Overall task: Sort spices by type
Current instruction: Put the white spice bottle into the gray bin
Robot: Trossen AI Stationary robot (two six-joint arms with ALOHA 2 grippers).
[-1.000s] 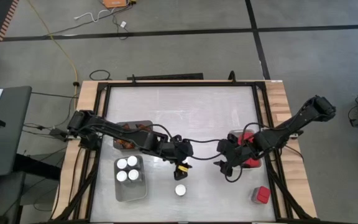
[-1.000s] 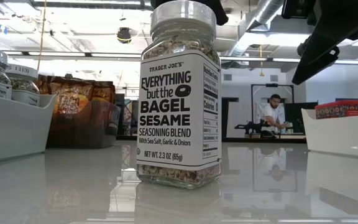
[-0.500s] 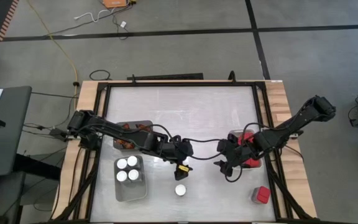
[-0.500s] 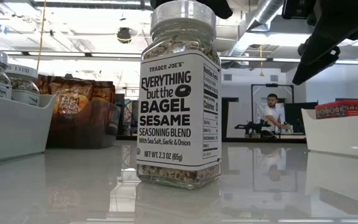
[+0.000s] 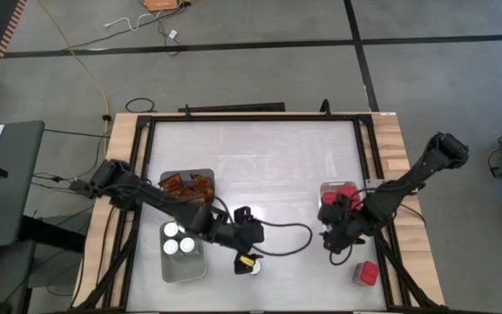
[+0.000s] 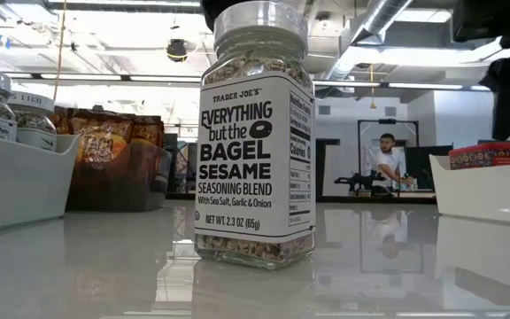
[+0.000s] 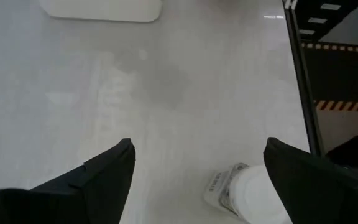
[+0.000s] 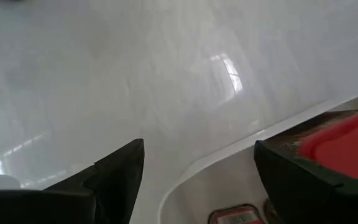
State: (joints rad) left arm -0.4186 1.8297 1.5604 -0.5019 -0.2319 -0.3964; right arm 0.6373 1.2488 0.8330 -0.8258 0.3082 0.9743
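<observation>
While the left gripper (image 5: pixel 246 262) hangs wide open over the white-lidded square-sided glass seasoning jar (image 6: pixel 254 133), the right gripper (image 5: pixel 335 245) waits open above the white tray (image 8: pixel 229 186).

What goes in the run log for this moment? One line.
left tool: open, over loose jar | right tool: open, empty, by white tray | red box: loose on table
</observation>
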